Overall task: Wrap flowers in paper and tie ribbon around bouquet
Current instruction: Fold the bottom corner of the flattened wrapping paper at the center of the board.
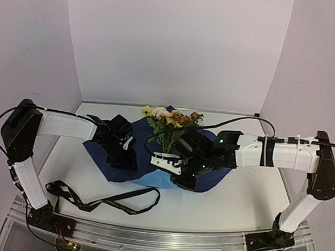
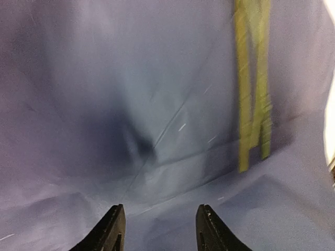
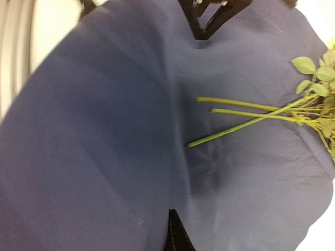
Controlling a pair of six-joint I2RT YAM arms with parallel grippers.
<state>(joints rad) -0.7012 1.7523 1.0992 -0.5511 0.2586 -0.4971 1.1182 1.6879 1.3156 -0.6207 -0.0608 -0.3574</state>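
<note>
At the middle of the surface (image 1: 236,203) the flowers (image 1: 169,121) lie on the blue paper (image 1: 144,176), yellow, pink and orange heads toward the far wall, stems pointing back toward me. Only my wrist views show the bare green stem ends. My left hand (image 2: 159,212) stands apart above the paper; my right hand (image 3: 175,232) is pressed together
</note>
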